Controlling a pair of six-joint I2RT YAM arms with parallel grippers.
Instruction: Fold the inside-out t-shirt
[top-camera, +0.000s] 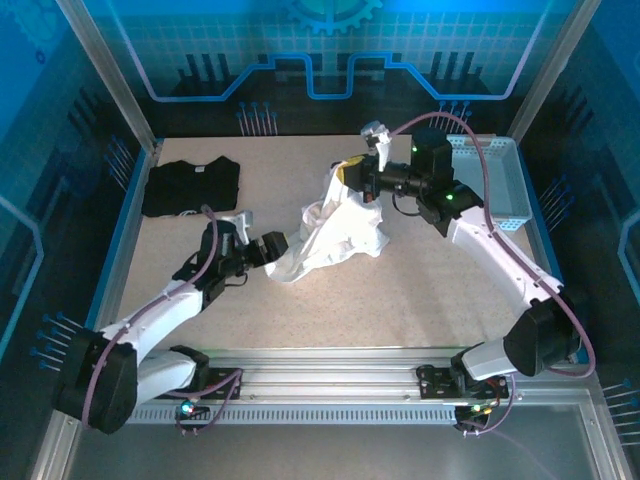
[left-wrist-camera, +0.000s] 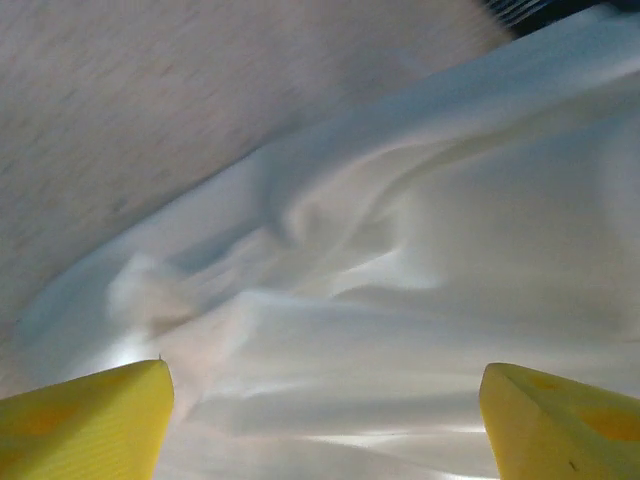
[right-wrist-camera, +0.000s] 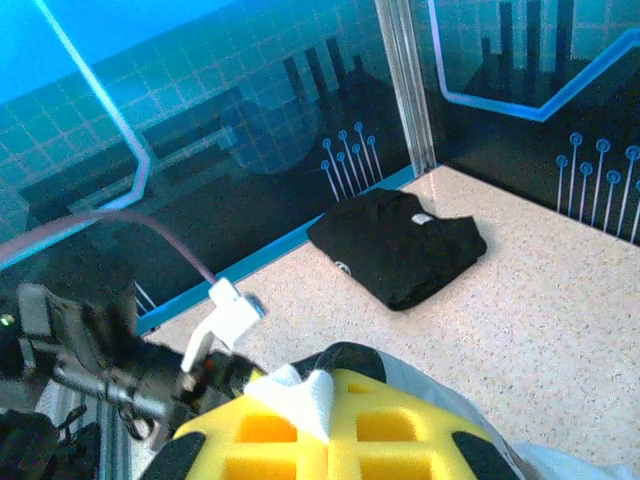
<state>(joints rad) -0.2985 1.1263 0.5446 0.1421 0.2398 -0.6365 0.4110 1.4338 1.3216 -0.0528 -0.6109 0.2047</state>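
Over the middle of the counter, in the top view, the inside-out t-shirt sits bunched. Its long axis slants from a raised peak at the far right down to a low corner at the near left. The right claw is clamped on that peak and holds it off the surface. The left claw sits at the low corner, so the cloth lies to its right and beyond it, and the left arm is nearer that end. The black folded t-shirt lies well apart at the far left.

At the left wrist, the 2 yellow fingers stand wide apart and grip nothing. The t-shirt spreads just ahead of and beneath them in soft ridges.

At the right wrist, the yellow pads press together with a tuft of the t-shirt pinched between them.

The coming move likely turns on the left claw closing on the hem straight ahead of it, then drawing away along that slant.
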